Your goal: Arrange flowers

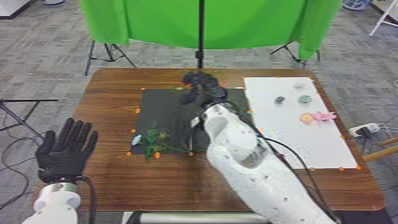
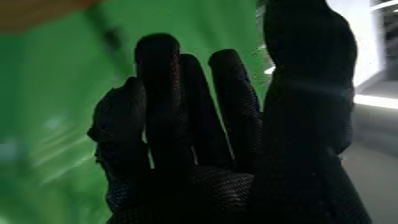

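Note:
My right hand (image 1: pixel 202 86) is over the far edge of the dark mat (image 1: pixel 164 107), its arm crossing the table from the near right. In the right wrist view the right hand (image 2: pixel 213 185) has its fingers fairly straight, holding nothing visible. My left hand (image 1: pixel 67 152) is held up with straight fingers pointing up at the table's left edge. Green stems (image 1: pixel 156 141) lie on the mat's near left part, beside a pale blue flower (image 1: pixel 137 140). On the white board (image 1: pixel 306 147) are a pink flower (image 1: pixel 323 116), an orange-pink flower (image 1: pixel 306 118) and small green rosettes (image 1: pixel 305 99).
Orange markers (image 1: pixel 157 155) line the mat and the board on the brown table (image 1: pixel 111 115). A small whitish piece (image 1: pixel 298 85) is at the board's far end. Behind the table hangs a green cloth (image 1: pixel 258 25) with a black stand (image 1: pixel 201 50) before it.

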Tool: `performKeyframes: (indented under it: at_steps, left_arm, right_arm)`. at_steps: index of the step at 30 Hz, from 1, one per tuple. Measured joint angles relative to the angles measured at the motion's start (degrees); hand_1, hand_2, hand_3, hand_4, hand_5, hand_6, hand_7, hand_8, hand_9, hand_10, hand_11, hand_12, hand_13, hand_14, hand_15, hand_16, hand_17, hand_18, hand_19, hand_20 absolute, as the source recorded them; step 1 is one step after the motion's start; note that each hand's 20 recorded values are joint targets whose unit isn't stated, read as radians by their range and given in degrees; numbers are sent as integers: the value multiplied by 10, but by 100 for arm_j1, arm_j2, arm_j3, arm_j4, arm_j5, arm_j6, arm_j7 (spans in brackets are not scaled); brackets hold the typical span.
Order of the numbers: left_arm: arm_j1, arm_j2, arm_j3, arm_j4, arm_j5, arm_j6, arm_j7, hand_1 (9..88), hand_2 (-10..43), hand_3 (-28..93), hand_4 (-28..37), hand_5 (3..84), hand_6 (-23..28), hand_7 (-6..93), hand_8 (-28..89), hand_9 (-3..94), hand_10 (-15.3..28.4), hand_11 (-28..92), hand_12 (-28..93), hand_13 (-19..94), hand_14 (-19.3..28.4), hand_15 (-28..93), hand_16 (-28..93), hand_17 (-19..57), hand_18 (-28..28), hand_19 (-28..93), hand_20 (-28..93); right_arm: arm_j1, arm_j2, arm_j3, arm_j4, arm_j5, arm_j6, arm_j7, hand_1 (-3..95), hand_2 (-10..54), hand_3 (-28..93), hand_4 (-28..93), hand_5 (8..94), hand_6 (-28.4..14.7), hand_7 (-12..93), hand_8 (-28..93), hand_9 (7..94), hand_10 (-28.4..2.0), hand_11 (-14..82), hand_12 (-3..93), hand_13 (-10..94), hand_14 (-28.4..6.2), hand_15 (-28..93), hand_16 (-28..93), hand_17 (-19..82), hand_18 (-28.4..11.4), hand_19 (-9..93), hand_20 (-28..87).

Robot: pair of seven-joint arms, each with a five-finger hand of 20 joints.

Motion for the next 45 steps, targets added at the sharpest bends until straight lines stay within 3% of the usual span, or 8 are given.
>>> performKeyframes:
  at_steps: [6,15,24,28,38,40,43,45]
  left_arm:
    - [63,-7,-55,-64,4,-29,-5,271,160,781,-283,475,100,101,-93,420,157,212,93,327,165,381,-82,-64,146,418,156]
    - [124,-25,-89,-92,1,-64,18,271,160,781,-283,480,102,101,-94,421,158,214,93,327,165,382,-83,-64,145,416,157]
    - [149,-59,-90,-113,-5,-74,40,271,161,779,-283,484,103,101,-94,421,159,215,92,327,165,381,-83,-65,145,414,157]
    - [179,-71,-118,-133,-6,-77,42,270,162,778,-283,484,103,101,-94,421,158,214,92,326,165,380,-83,-65,145,413,157]
    - [196,-109,-139,-136,5,-105,-41,260,169,770,-283,478,103,97,-93,415,159,211,93,319,164,377,-82,-69,146,412,156]
    - [195,-114,-137,-132,13,-123,-77,248,176,763,-283,475,103,95,-92,412,157,209,93,312,166,373,-82,-70,145,408,154]
    - [195,-124,-138,-131,17,-161,-141,233,185,759,-283,469,101,92,-90,407,158,207,94,308,166,371,-81,-73,145,404,151]
    - [195,-135,-146,-130,17,-179,-181,233,184,763,-283,468,101,91,-89,404,158,205,93,307,165,369,-80,-73,145,402,150]
  right_arm:
    - [-151,1063,1012,-33,-51,-43,313,764,-95,-283,637,499,-56,151,-136,422,-184,132,139,291,-188,360,89,203,-244,773,290]
    - [-562,1898,2206,214,411,-1029,793,764,-95,-283,617,494,-56,151,-132,436,-183,143,144,341,-175,361,114,213,-242,776,288]
    - [-842,2117,2396,125,447,-1232,973,762,-95,-283,614,512,-56,150,-131,457,-187,143,146,383,-166,368,117,241,-247,805,294]
    - [-1080,2155,2597,-55,530,-1397,1100,750,-95,-283,587,513,-60,143,-125,472,-193,147,152,435,-158,404,124,279,-249,873,319]
    - [-1318,2178,2652,-13,707,-1802,1182,828,-95,-282,606,593,-40,162,-129,612,-168,185,160,631,-112,367,157,381,-225,922,321]
    - [-1330,2173,2614,29,694,-1801,1196,925,-95,-282,332,645,-30,187,-134,678,-152,209,176,730,-68,283,324,454,-205,931,409]
    - [-1341,2166,2580,37,656,-1631,1233,945,-95,-283,319,713,-26,274,-15,814,-116,124,360,815,-39,274,396,497,-192,932,453]
    - [-1357,2162,2546,49,629,-1401,1255,946,-95,-283,350,736,-22,322,2,846,-110,128,393,840,-33,278,410,504,-191,932,460]
